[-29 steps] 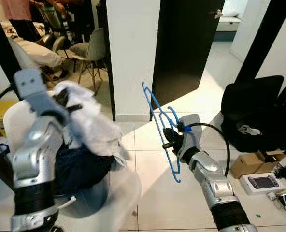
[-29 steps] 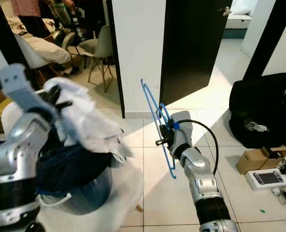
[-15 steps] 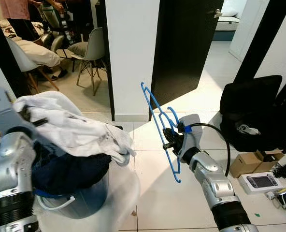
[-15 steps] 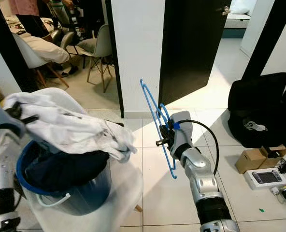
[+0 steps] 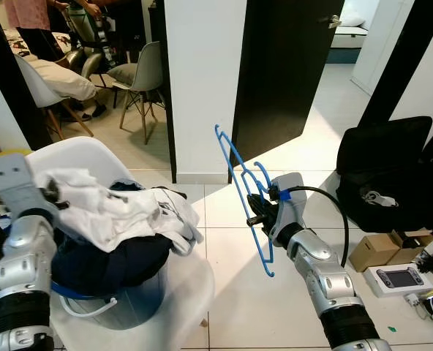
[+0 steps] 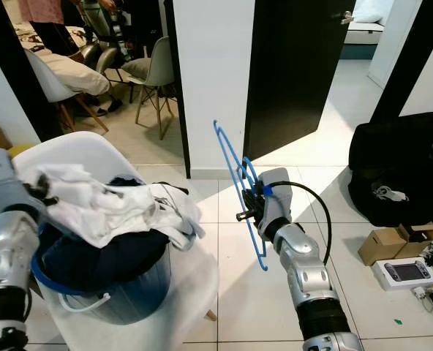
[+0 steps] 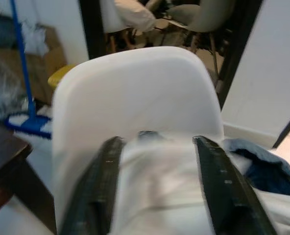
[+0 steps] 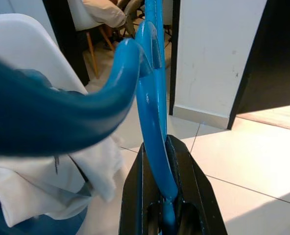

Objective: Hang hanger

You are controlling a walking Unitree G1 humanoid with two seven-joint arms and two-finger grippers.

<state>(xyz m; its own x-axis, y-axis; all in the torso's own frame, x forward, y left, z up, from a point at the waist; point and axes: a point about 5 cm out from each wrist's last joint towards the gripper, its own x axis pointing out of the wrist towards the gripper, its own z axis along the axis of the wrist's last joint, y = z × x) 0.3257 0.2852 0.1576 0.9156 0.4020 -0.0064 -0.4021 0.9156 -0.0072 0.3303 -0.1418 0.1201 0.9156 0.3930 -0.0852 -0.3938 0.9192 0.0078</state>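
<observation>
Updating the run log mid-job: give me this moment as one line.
right gripper: shut on blue hanger, held upright | left gripper: open around white garment atop laundry bucket | hanger: not yet hung

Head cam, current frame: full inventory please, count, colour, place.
hanger: 1, blue, held upright in mid-air before the white wall
white garment: 1, white, draped over the bucket's contents
bucket: 1, blue-rimmed, on the white chair, holding dark clothes
white chair: 1, white, robot's left
door: 1, black, ajar, ahead
black bag: 1, black, floor on the right
cardboard box: 1, brown, beside the bag
chairs: several, pale, far room
left gripper: fingers either side of the white garment
right gripper: shut on the hanger
</observation>
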